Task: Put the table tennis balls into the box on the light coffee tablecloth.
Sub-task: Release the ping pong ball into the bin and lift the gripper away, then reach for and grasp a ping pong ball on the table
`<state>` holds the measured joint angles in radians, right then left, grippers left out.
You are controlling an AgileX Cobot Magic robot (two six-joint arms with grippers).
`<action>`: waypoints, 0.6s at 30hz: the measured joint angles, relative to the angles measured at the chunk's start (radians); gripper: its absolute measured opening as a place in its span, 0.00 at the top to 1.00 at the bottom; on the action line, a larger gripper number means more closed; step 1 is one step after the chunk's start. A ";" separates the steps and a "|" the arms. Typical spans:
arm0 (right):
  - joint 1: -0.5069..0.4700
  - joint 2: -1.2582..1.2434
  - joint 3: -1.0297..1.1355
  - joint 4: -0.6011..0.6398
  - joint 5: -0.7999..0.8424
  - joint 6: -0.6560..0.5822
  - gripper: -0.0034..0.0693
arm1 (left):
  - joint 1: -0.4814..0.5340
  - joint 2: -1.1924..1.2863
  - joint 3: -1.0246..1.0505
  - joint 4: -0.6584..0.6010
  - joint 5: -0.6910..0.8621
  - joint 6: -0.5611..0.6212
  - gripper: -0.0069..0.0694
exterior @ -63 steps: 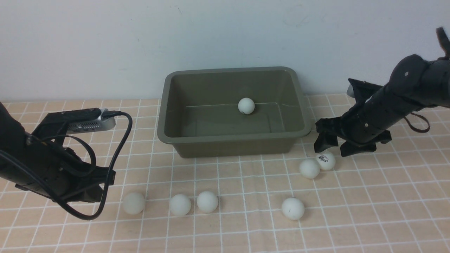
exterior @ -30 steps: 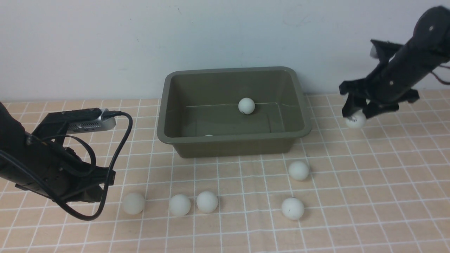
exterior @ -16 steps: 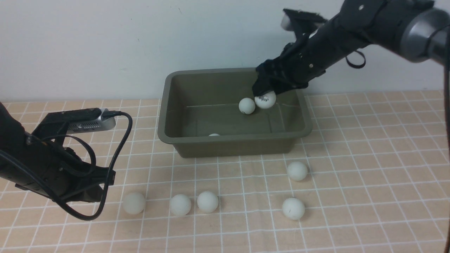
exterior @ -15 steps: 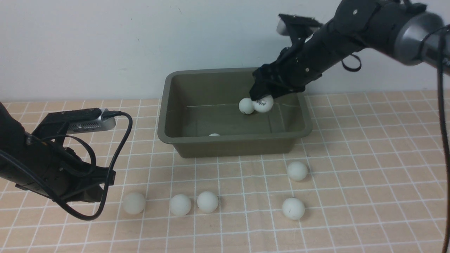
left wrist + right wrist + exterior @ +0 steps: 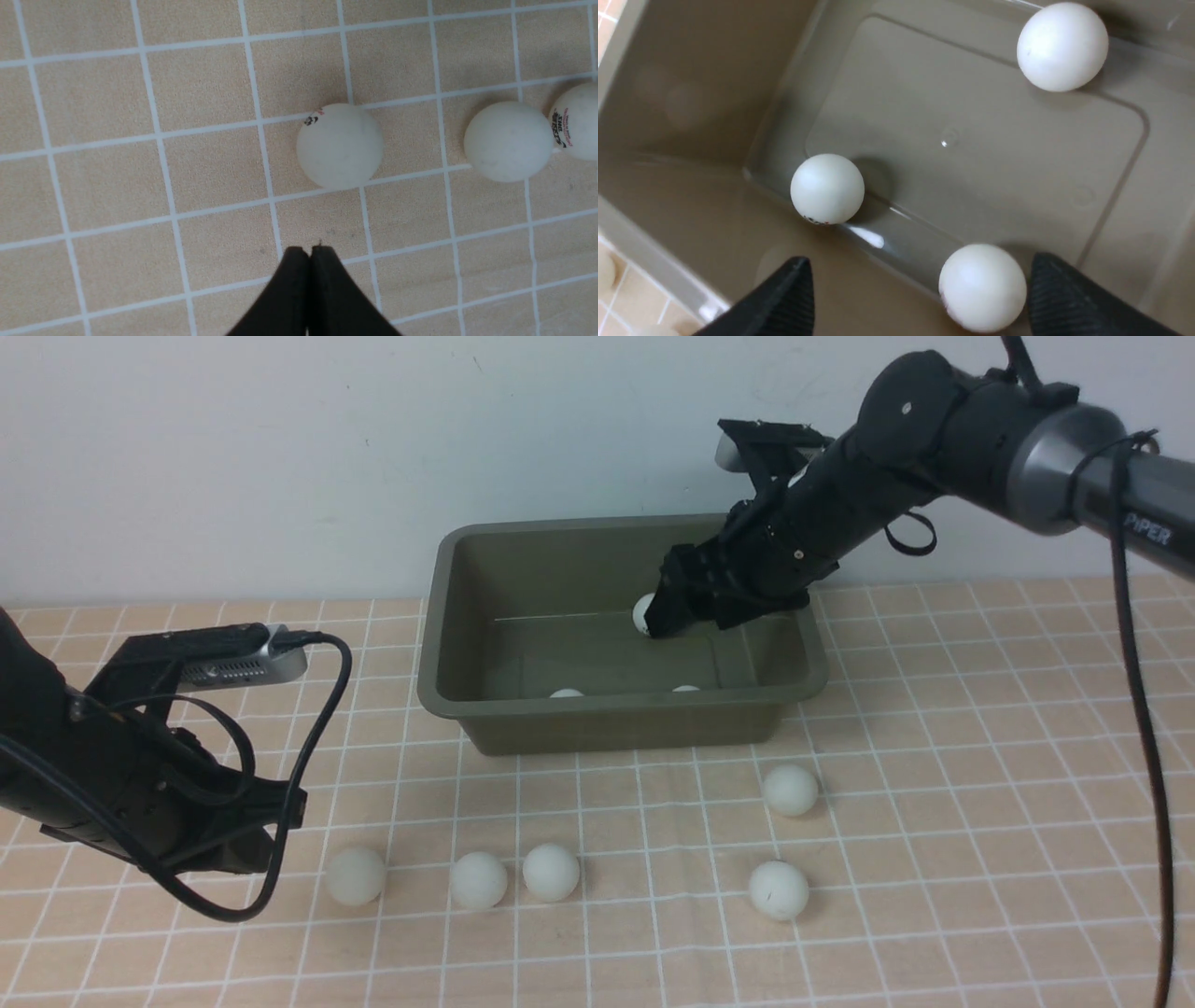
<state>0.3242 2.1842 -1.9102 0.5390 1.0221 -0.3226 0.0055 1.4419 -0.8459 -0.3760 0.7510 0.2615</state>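
Backdrop: plain pale grey-white wall (image 5: pixel 280 457) behind a flat peach-beige tablecloth with a grid of thin white lines (image 5: pixel 653 933).
Balls in the tub: three small matte white table tennis balls (image 5: pixel 983 288), apart from one another on the tub floor.
Tub: rectangular olive-grey plastic box with rounded corners and a flared rim (image 5: pixel 597 705), upright on the cloth near the wall.
Balls on the cloth: five more white ones, all outside the tub; one (image 5: pixel 791 791) lies just in front of its right end, another (image 5: pixel 779 890) farther out, and three (image 5: pixel 551 873) toward the left arm.
Right gripper (image 5: pixel 920 284): black, inside the tub, fingers spread wide and holding nothing.
Left gripper (image 5: pixel 308 252): black, over the cloth at the left, fingertips pressed together, nothing between them.
Doing this step well: the drop looks complete; best to rise straight up with fingers spread, clearing rim and balls, before swinging away. A sideways move could nudge the tub. The ball just in front looks the handiest next; it may roll, so centre the fingers over it and close gently.
Lettering: "PiPER" in pale letters on the right arm (image 5: pixel 1147 528). Red and black print on one ball (image 5: pixel 577 122) is too small to read surely.
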 joint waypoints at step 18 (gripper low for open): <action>-0.003 -0.281 0.009 -0.420 0.223 0.218 0.17 | 0.000 0.000 0.000 0.000 0.007 0.000 0.98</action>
<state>0.3214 1.9033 -1.9008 0.1191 1.2452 -0.1051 0.0055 1.4419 -0.8459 -0.3760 0.7582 0.2615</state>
